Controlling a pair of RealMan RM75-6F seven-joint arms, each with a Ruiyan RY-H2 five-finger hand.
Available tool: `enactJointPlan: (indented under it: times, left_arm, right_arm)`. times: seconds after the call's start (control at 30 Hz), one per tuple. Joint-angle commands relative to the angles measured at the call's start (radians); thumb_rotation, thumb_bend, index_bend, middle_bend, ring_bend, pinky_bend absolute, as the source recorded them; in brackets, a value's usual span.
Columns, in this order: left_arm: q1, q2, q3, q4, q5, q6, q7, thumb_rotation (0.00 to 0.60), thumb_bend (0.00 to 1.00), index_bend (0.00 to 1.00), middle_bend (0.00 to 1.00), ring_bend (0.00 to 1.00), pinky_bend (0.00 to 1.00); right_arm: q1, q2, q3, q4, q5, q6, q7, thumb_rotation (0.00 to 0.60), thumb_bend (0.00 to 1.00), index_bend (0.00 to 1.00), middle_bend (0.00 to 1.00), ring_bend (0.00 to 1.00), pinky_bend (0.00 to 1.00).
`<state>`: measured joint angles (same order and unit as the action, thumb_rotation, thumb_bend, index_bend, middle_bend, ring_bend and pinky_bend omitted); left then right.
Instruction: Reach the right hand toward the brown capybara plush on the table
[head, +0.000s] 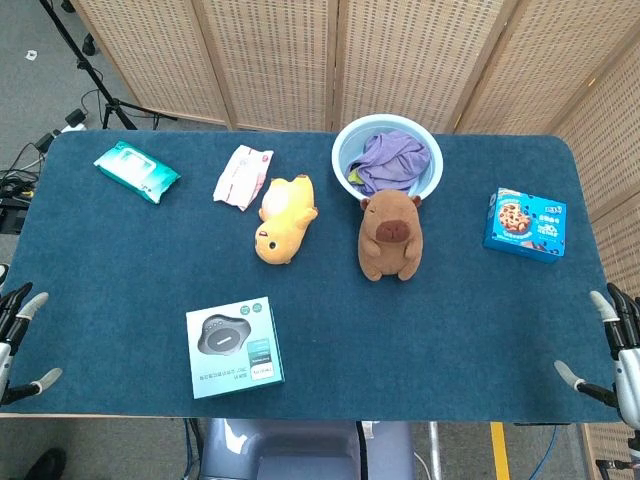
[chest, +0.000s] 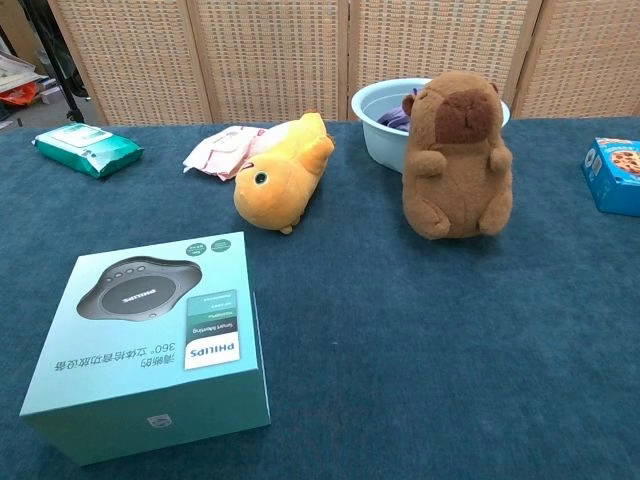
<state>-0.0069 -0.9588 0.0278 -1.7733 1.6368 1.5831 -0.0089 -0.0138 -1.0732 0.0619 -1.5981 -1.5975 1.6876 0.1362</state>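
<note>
The brown capybara plush (head: 390, 237) sits upright at the table's middle, just in front of the light blue bowl (head: 345, 150); the chest view shows the plush (chest: 458, 155) facing me. My right hand (head: 612, 352) hangs at the table's near right corner, far from the plush, fingers apart and holding nothing. At the near left edge my left hand (head: 18, 340) is also spread and empty. Neither hand shows in the chest view.
A yellow plush (head: 283, 220) lies left of the capybara, a pink packet (head: 243, 175) and green wipes pack (head: 137, 171) beyond it. A teal speaker box (head: 234, 346) sits near front left. A blue cookie box (head: 526, 223) is right. Purple cloth (head: 392, 160) fills the bowl.
</note>
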Motion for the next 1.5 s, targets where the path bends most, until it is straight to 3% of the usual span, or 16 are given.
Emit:
enactJointPlan:
  times: [0.03, 0.23, 0.27, 0.3, 0.37, 0.4, 0.43, 0.47, 0.5, 0.57, 0.63, 0.77, 1.07, 1.3, 1.5]
  left_arm:
    - [0.002, 0.002, 0.000, 0.002, 0.006, 0.006, -0.013, 0.600, 0.00, 0.00, 0.00, 0.00, 0.00]
    - [0.000, 0.003, 0.004, 0.005, 0.012, 0.001, -0.023, 0.600, 0.00, 0.00, 0.00, 0.00, 0.00]
    - [0.000, 0.003, 0.004, 0.005, 0.014, 0.002, -0.023, 0.600, 0.00, 0.00, 0.00, 0.00, 0.00]
    - [-0.001, 0.004, 0.004, 0.003, 0.017, 0.003, -0.024, 0.600, 0.00, 0.00, 0.00, 0.00, 0.00]
    - [0.000, 0.004, 0.005, 0.000, 0.019, 0.004, -0.027, 0.600, 0.00, 0.00, 0.00, 0.00, 0.00]
    - [-0.001, 0.004, 0.005, 0.001, 0.019, 0.003, -0.027, 0.600, 0.00, 0.00, 0.00, 0.00, 0.00]
    - [-0.001, 0.004, 0.004, 0.002, 0.016, 0.001, -0.026, 0.600, 0.00, 0.00, 0.00, 0.00, 0.00]
    - [-0.002, 0.004, 0.002, 0.003, 0.010, -0.002, -0.025, 0.600, 0.00, 0.00, 0.00, 0.00, 0.00]
    - [-0.004, 0.003, -0.001, 0.002, 0.002, -0.005, -0.025, 0.600, 0.00, 0.00, 0.00, 0.00, 0.00]
    - [-0.007, 0.004, -0.007, -0.002, -0.012, -0.010, -0.026, 0.600, 0.00, 0.00, 0.00, 0.00, 0.00]
    - [-0.011, 0.005, -0.017, -0.010, -0.029, -0.015, -0.026, 0.600, 0.00, 0.00, 0.00, 0.00, 0.00]
    - [-0.017, 0.004, -0.026, -0.025, -0.046, -0.024, -0.010, 0.600, 0.00, 0.00, 0.00, 0.00, 0.00]
    - [-0.038, -0.009, -0.038, -0.030, -0.088, -0.070, 0.034, 0.600, 0.00, 0.00, 0.00, 0.00, 0.00]
    - [-0.046, -0.013, -0.050, -0.034, -0.121, -0.086, 0.044, 0.600, 0.00, 0.00, 0.00, 0.00, 0.00]
    - [-0.056, -0.009, -0.061, -0.037, -0.150, -0.104, 0.030, 0.600, 0.00, 0.00, 0.00, 0.00, 0.00]
  right_arm:
    - [-0.003, 0.004, 0.002, -0.004, 0.004, 0.000, -0.003, 0.600, 0.00, 0.00, 0.00, 0.00, 0.00]
    - [-0.002, -0.009, 0.018, 0.001, 0.019, 0.007, 0.014, 0.600, 0.00, 0.00, 0.00, 0.00, 0.00]
    - [-0.002, -0.013, 0.023, 0.006, 0.018, 0.014, 0.019, 0.600, 0.00, 0.00, 0.04, 0.02, 0.04]
    - [0.000, -0.022, 0.033, 0.019, 0.013, 0.030, 0.029, 0.600, 0.00, 0.00, 0.10, 0.10, 0.12]
    - [0.007, -0.035, 0.055, 0.048, 0.011, 0.052, 0.030, 0.600, 0.02, 0.00, 0.44, 0.50, 0.53]
    - [0.013, -0.042, 0.069, 0.064, 0.015, 0.060, 0.029, 0.600, 0.08, 0.00, 0.56, 0.64, 0.68]
    - [0.024, -0.054, 0.088, 0.080, 0.030, 0.056, 0.033, 0.600, 0.21, 0.00, 0.70, 0.78, 0.85]
    - [0.035, -0.059, 0.096, 0.090, 0.034, 0.047, 0.038, 0.600, 0.40, 0.00, 0.77, 0.87, 0.95]
    - [0.050, -0.062, 0.101, 0.104, 0.032, 0.031, 0.036, 0.600, 0.54, 0.00, 0.80, 0.91, 0.99]
    - [0.079, -0.060, 0.105, 0.123, 0.025, -0.007, 0.023, 0.600, 0.88, 0.00, 0.83, 0.97, 1.00]
    - [0.123, -0.048, 0.109, 0.127, -0.007, -0.051, 0.006, 0.600, 0.99, 0.00, 0.83, 0.99, 1.00]
    - [0.186, -0.004, 0.103, 0.077, -0.054, -0.135, -0.035, 0.600, 1.00, 0.00, 0.83, 1.00, 1.00]
    - [0.377, 0.034, 0.143, -0.147, -0.028, -0.433, -0.359, 0.600, 1.00, 0.00, 0.83, 1.00, 1.00]
    - [0.527, -0.023, 0.209, -0.227, 0.165, -0.638, -0.622, 0.600, 1.00, 0.00, 0.83, 1.00, 1.00]
    - [0.595, -0.121, 0.225, -0.242, 0.286, -0.636, -0.825, 0.600, 1.00, 0.00, 0.83, 1.00, 1.00]
